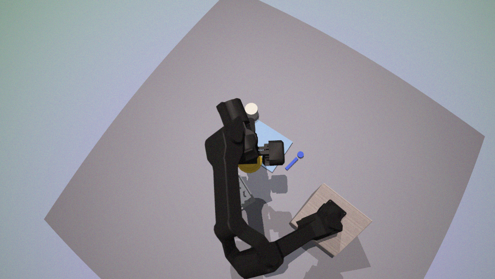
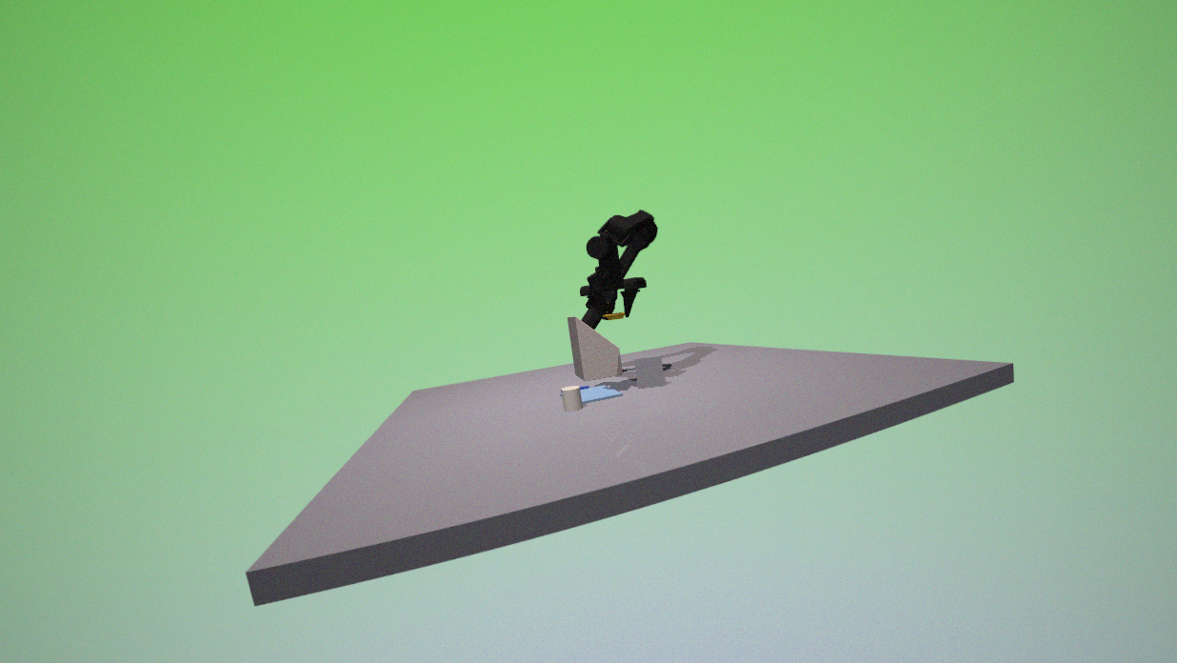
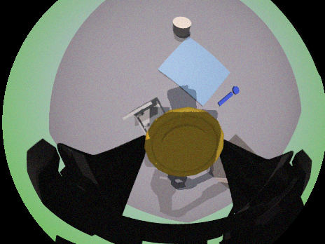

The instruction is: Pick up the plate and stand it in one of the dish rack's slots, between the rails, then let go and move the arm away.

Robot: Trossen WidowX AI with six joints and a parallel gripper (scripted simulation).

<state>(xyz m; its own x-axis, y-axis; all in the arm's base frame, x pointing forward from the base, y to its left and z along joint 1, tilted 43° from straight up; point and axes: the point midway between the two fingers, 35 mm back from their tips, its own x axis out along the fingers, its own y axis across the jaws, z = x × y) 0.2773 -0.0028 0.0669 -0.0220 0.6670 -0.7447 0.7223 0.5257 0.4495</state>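
Note:
The yellow round plate (image 1: 250, 168) (image 2: 614, 316) (image 3: 184, 151) is held between the two fingertips of my gripper (image 2: 612, 313) (image 3: 184, 139), which is shut on its opposite edges. The plate lies roughly flat and hangs well above the table. The dish rack (image 1: 246, 194) (image 2: 649, 371) (image 3: 141, 114) stands below on the table. In the top view the arm hides much of it; the exterior view shows mainly its grey end panel. In the wrist view it is left of the plate, which hides part of it. The slots are hard to make out.
A light blue square mat (image 1: 275, 138) (image 2: 604, 395) (image 3: 194, 68) lies near a white cylinder (image 1: 251, 108) (image 2: 571, 399) (image 3: 181, 22). A blue bar (image 1: 291, 163) (image 3: 225, 99) and small blue disc (image 1: 300, 154) (image 3: 235, 90) lie beside the mat. A wooden block (image 1: 356, 220) (image 2: 597, 355) stands at the arm's base.

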